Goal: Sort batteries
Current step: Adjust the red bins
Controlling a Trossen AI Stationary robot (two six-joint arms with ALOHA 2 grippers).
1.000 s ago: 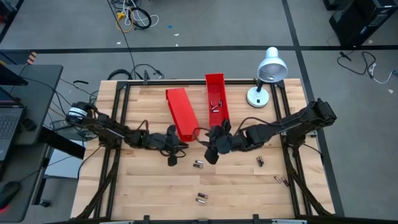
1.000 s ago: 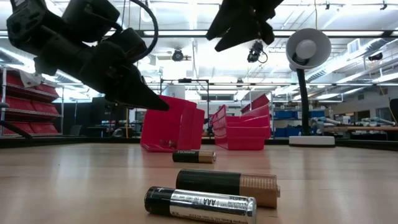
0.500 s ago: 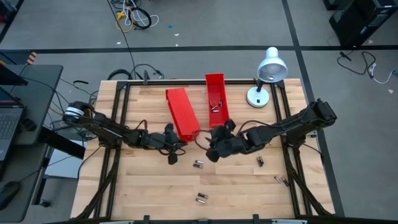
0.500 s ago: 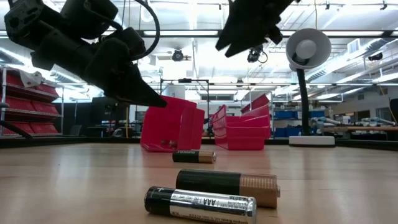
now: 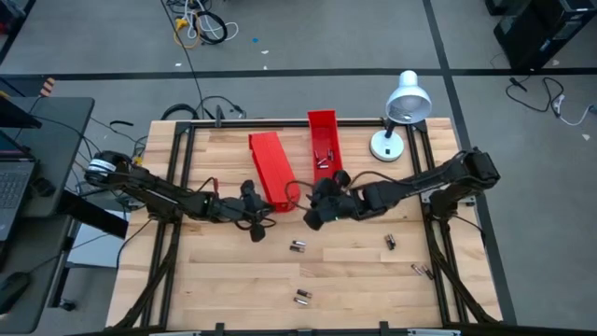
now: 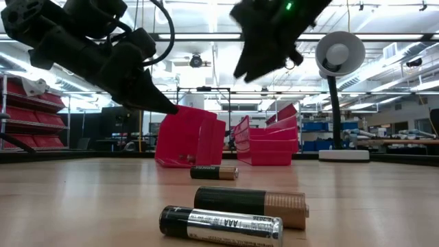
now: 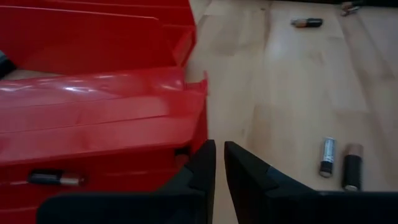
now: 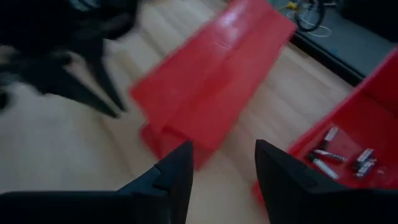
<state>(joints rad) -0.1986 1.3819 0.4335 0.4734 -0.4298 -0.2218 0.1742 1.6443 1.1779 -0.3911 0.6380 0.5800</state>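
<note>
Two robot arms meet over a wooden table beside two red bins, with batteries loose on the wood.

The left gripper (image 7: 219,163), fingers pressed almost together and holding nothing, hovers at the near end of the left red bin (image 5: 272,168), which lies tipped with batteries visible through its open side. The right gripper (image 8: 221,163), fingers spread and empty, hangs between that bin and the right red bin (image 5: 326,147), where several batteries (image 8: 339,157) already lie. More batteries (image 5: 298,246) rest on the table (image 5: 215,280) in front of the left bin, in close pairs. They look small, hard, smooth and light, likely to roll; I would pinch one across its middle. A white desk lamp (image 5: 401,112) stands beyond the right bin.
</note>
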